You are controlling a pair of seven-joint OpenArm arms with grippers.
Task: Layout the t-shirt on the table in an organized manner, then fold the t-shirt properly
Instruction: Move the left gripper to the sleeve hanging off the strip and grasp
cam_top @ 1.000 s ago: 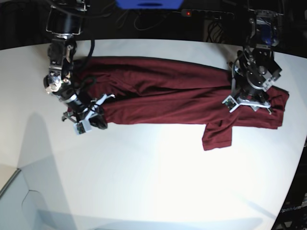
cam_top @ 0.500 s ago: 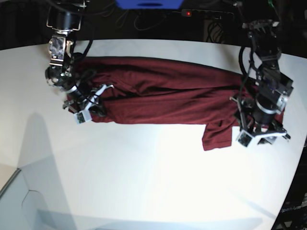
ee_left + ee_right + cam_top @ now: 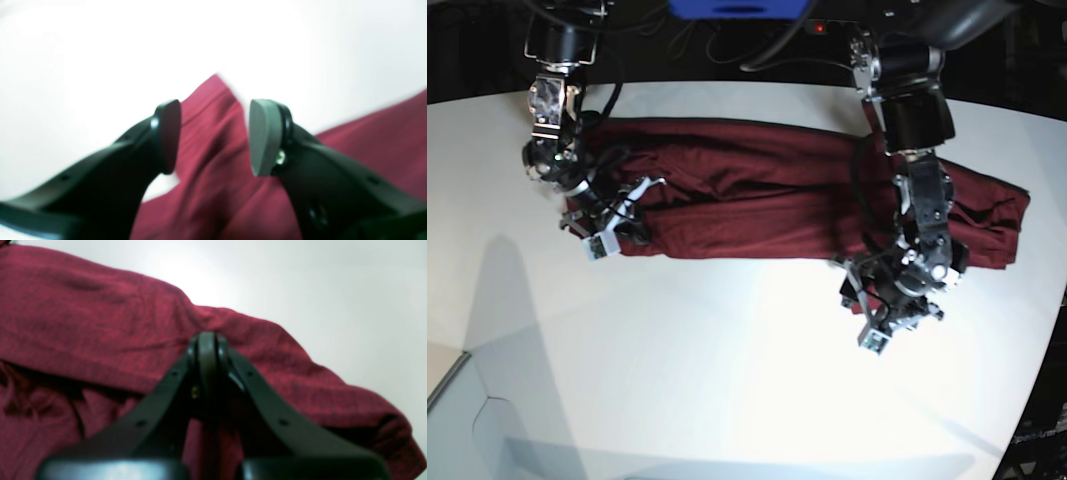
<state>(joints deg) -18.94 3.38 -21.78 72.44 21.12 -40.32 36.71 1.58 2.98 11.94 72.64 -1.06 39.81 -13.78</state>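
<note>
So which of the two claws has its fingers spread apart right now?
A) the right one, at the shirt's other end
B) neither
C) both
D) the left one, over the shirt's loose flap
D: the left gripper shows a clear gap between its pads, with the t-shirt visible through it, while the right gripper has its jaws pressed together.

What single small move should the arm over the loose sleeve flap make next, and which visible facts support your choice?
Probably lower the left gripper and close on the sleeve flap. Its jaws stand open with the flap lying flat below them, nothing gripped, while the right gripper is shut at the other end on the table.
</note>
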